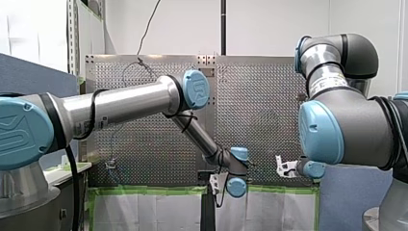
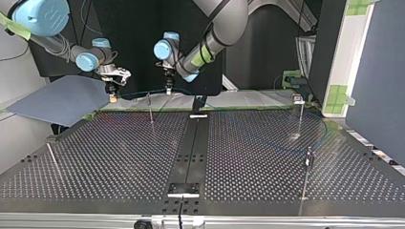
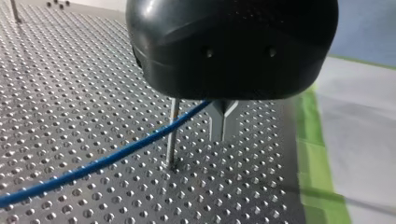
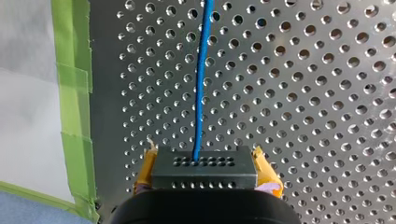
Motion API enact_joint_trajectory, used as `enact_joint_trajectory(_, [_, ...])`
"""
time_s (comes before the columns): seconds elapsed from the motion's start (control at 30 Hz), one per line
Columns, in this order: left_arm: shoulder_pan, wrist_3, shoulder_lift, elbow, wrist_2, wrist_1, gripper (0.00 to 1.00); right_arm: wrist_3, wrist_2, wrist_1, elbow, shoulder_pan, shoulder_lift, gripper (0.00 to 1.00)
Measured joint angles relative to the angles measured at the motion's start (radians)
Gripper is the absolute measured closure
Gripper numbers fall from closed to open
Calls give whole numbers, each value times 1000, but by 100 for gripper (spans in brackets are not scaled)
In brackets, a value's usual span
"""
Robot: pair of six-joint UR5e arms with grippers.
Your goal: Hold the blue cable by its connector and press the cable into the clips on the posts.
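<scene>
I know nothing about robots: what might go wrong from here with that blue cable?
The thin post stands right beside my left gripper; a small sideways error might bump or bend it.
The blue cable runs straight between both grippers, so pulling further could tug it from the connector clamped in my right gripper.
The post's top is hidden behind the left gripper's body, so the cable may be pressed down off target.

The front camera sits behind the arms, facing the grey perforated metal board (image 1: 250, 120); the top camera looks back, down, from above it. Both wrist cameras hang close over it, sharing the thin blue cable (image 3: 116, 156), the right one looking past a black rectangular connector block (image 4: 204, 170)
</scene>
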Motion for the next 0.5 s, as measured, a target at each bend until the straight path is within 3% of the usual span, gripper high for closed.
enact_joint_trajectory(0.33, [-13, 6, 41, -7, -12, -16, 100, -9, -13, 24, 12, -3, -14, 100])
enact_joint_trajectory(0.5, [-14, 18, 44, -6, -7, -11, 100, -3, 4, 16, 28, -8, -33, 100])
